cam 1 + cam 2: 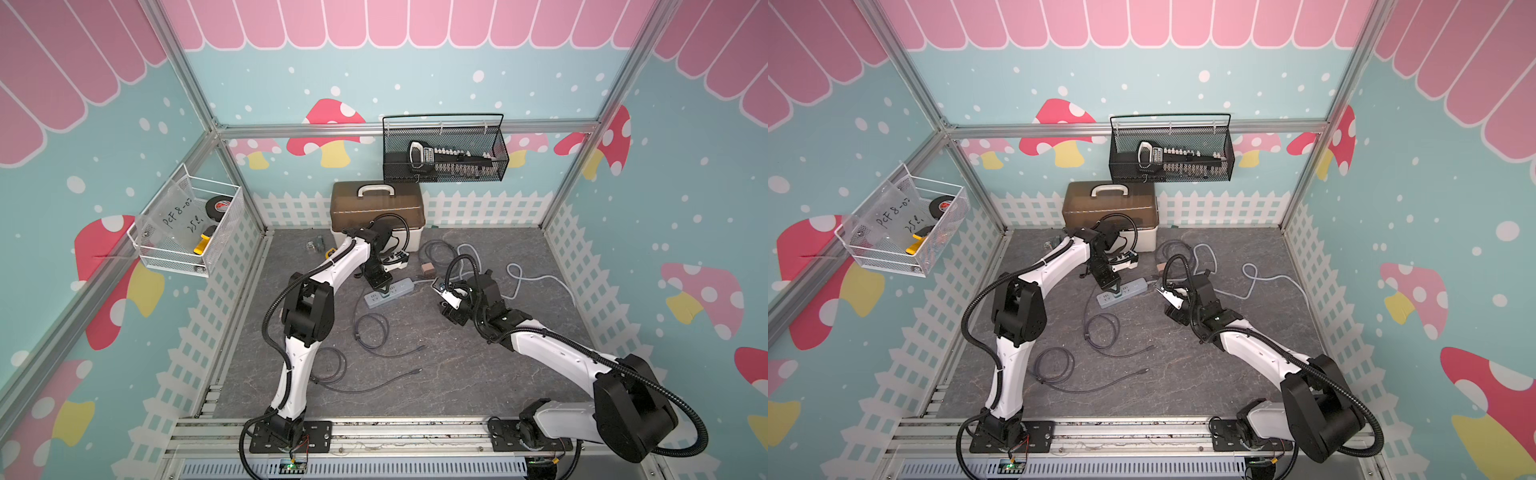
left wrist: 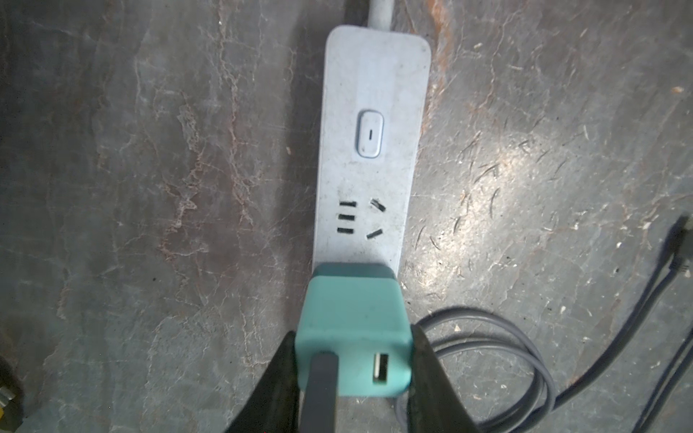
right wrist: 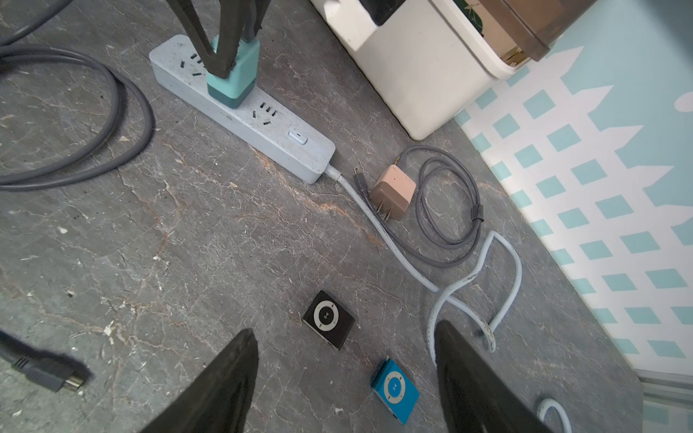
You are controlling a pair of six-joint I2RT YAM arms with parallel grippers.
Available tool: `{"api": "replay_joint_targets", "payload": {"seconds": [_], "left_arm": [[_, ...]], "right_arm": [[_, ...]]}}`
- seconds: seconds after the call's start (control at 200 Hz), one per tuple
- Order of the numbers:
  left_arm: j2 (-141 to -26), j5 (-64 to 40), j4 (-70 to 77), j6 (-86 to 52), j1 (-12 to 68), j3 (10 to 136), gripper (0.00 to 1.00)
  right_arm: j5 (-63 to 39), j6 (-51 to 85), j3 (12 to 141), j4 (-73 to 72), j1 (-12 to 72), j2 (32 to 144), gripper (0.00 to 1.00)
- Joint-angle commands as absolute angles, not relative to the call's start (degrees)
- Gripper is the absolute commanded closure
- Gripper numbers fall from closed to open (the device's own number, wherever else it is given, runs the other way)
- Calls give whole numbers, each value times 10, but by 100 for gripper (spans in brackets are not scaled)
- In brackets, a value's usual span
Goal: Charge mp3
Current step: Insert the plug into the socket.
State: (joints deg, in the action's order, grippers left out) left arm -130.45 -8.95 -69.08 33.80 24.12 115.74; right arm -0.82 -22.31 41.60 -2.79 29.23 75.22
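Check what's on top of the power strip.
A teal charger stands on the power strip, the left gripper clamped on its sides, a grey cable in one port. The switch and neighbouring sockets are bare. The socket under the charger and its prongs are covered.

We're looking into a robotics lab test cell. An aluminium frame (image 1: 266, 128) is boxing in the scene, cartoon mushroom wall panels (image 1: 332, 112) are standing in for a room, and two white robot arms (image 1: 332, 270) are reaching in from a slotted mounting rail (image 1: 415, 432). A black mesh basket (image 1: 478, 170) and a white wire basket (image 1: 174, 253) are hanging up, while a power strip (image 1: 388, 293) and loose cables (image 3: 478, 213) are lying on the grey stone-look worktop (image 1: 457, 374).
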Motion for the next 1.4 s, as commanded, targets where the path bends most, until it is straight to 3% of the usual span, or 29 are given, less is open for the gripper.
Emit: {"api": "replay_joint_targets", "payload": {"seconds": [0.0,0.135,0.315,0.46,0.67,0.7,0.775,0.785,0.8,0.82,1.116,1.396], "left_arm": [[-1418,-71,-722,304,249,1102,100],[-1404,-60,-719,295,251,1119,96],[-1363,-73,-707,296,252,1138,84],[-1340,-84,-701,309,250,1172,63],[-1300,-114,-701,313,250,1199,44],[-1294,-114,-701,313,250,1197,35],[-1284,-105,-701,310,250,1193,32],[-1282,-104,-701,310,250,1192,28],[-1280,-102,-701,311,250,1191,6],[-1277,-98,-700,310,250,1189,1],[-1244,-80,-678,288,247,1193,1],[-1187,-130,-663,263,238,1159,4]], "right_arm": [[-10,-212,426,-22,292,755,28],[-7,-212,419,-22,291,743,27],[-4,-206,414,-26,291,735,25],[-29,-190,405,-42,292,727,23],[-66,-198,388,-51,291,707,22],[-74,-204,384,-50,291,703,22],[-99,-233,379,-32,292,695,22],[-104,-238,379,-29,292,694,22],[-111,-246,378,-23,292,692,22],[-118,-257,377,-16,292,689,22],[-201,-382,364,56,292,692,27],[-244,-487,372,97,303,745,35]]}}
